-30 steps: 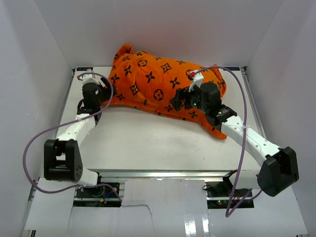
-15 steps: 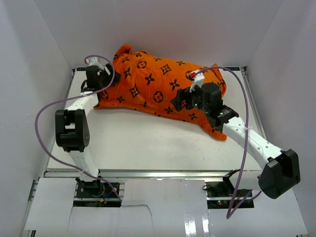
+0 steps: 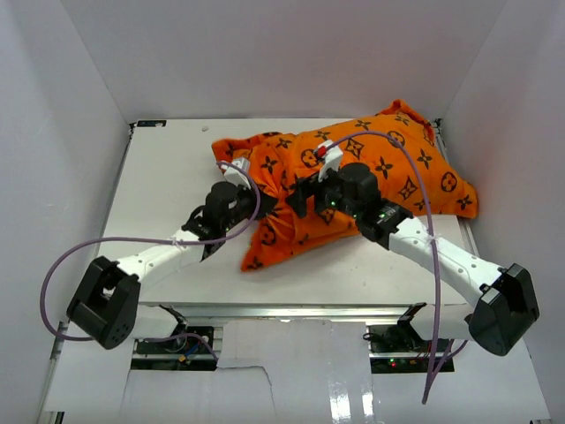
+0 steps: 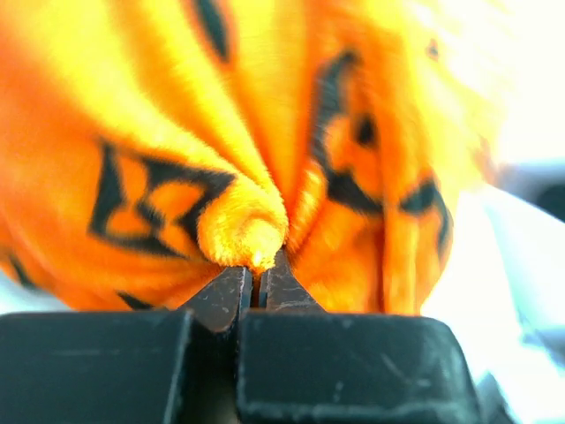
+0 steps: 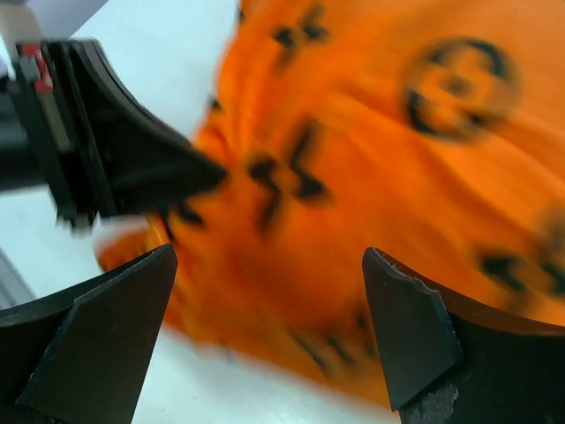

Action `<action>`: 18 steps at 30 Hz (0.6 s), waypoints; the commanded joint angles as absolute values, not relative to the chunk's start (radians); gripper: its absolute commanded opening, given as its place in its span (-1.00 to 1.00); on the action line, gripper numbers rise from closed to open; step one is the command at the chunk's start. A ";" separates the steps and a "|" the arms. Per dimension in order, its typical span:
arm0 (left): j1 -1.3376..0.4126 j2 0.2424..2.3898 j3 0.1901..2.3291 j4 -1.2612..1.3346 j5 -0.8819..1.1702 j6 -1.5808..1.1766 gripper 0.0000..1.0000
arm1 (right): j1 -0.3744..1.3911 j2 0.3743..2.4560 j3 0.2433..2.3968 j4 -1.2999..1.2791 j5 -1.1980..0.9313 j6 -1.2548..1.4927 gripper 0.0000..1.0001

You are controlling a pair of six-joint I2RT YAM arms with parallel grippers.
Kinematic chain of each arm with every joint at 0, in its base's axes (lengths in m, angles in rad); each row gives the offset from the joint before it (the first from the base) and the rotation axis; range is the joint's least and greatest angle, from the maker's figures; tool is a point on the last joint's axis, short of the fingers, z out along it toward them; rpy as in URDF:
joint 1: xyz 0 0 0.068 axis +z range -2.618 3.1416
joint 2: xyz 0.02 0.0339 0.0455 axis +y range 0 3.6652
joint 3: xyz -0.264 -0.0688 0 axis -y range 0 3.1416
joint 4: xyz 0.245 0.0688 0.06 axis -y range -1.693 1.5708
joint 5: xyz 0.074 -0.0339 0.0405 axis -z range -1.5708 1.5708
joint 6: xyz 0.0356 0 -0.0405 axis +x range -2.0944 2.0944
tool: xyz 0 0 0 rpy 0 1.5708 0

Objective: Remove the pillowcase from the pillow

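The bright orange pillowcase point(image 3: 397, 181), printed with black flower and circle motifs, lies bunched on the right half of the surface point(image 3: 168, 177). The left gripper point(image 4: 259, 276) pinches a plush fold of it, while the right gripper point(image 5: 269, 256) hangs spread over it.

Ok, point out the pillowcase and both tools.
pillowcase point(image 3: 446, 190), top view, on its right part.
left tool point(image 4: 260, 276), left wrist view, between its shut tips.
right tool point(image 5: 269, 256), right wrist view, between its open tips.
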State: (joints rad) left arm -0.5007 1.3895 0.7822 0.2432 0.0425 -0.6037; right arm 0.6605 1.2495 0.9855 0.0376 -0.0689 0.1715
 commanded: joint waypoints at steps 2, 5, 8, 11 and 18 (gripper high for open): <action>-0.601 1.237 0.655 0.356 0.094 -0.748 -1.00 | 0.823 1.287 0.994 0.072 0.073 0.152 0.84; -0.640 1.197 0.612 0.374 0.084 -0.730 -1.00 | 0.876 1.276 0.944 0.097 0.135 0.193 0.88; -0.641 1.178 0.578 0.373 0.048 -0.739 -1.00 | 0.925 1.250 0.896 0.086 0.287 0.221 0.91; -0.641 1.173 0.557 0.371 0.026 -0.745 -1.00 | 0.972 1.232 0.873 0.043 0.403 0.230 0.94; -0.643 1.187 0.543 0.393 0.029 -0.782 -1.00 | 1.037 1.305 0.810 0.031 0.555 0.320 0.32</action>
State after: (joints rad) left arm -0.6384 1.2083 0.5472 0.3397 0.0322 -0.7658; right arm 1.0271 1.2709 0.8268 0.0547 0.4206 0.2527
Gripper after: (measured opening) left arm 0.038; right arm 0.717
